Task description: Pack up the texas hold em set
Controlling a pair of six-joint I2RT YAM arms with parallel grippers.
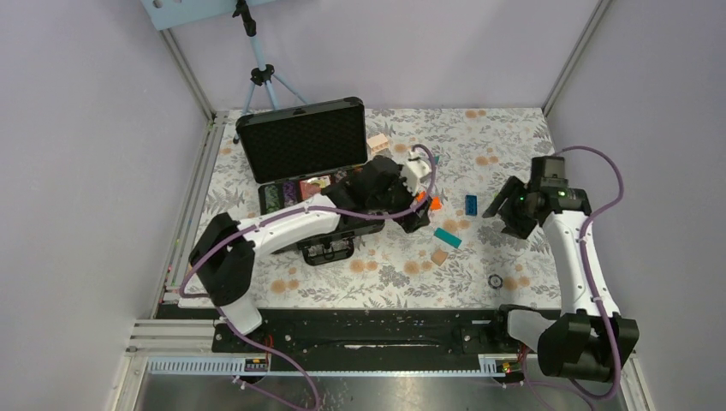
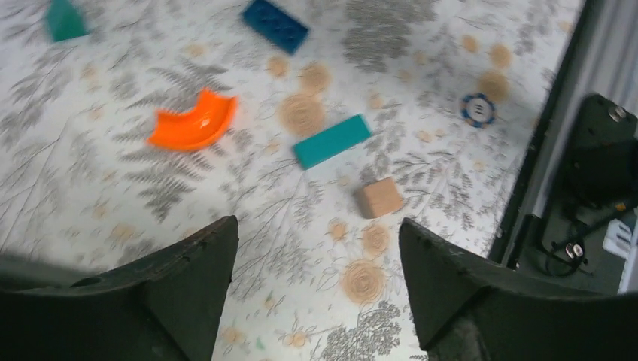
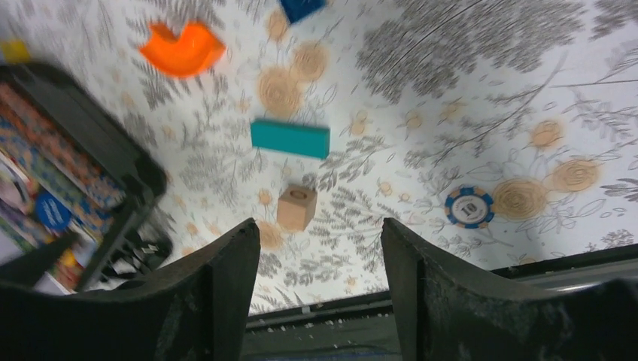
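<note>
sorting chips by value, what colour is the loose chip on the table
The chip is blue with white edge stripes, clearest in the right wrist view.

Left gripper (image 2: 317, 226), right gripper (image 3: 320, 223) — both spread.

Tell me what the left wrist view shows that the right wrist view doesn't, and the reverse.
Only the left wrist view: a green block at its top left corner, and black arm hardware past the table's edge.

Only the right wrist view: the open case with its colourful contents, which are blurred.

Both: the orange curved block, the teal bar, the wooden cube, the dark blue brick and the loose poker chip, all on the floral table.
</note>
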